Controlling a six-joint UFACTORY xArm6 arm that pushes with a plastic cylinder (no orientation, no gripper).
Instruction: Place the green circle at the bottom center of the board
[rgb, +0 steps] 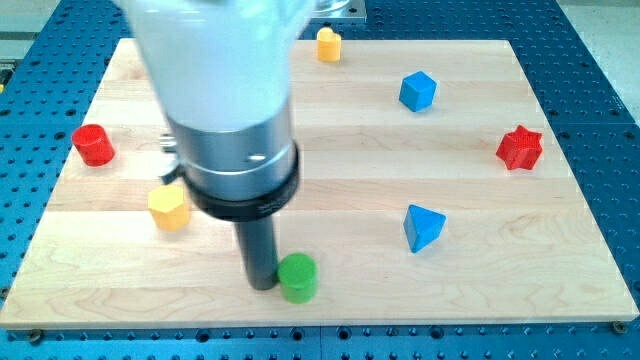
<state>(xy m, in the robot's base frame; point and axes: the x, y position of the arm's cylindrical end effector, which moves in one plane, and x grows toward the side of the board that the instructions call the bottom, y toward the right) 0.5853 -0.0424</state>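
Note:
The green circle (297, 277) is a short green cylinder near the view's bottom edge of the wooden board (340, 190), a little left of its centre. My dark rod comes down from the large white and grey arm body, and my tip (262, 284) rests on the board right beside the green circle, on its left side, touching or almost touching it.
A yellow hexagon block (169, 207) and a red cylinder (93, 145) lie at the left. A small yellow block (328, 44) is at the top. A blue cube (418, 91), a blue triangle (424, 227) and a red star (519, 148) lie at the right.

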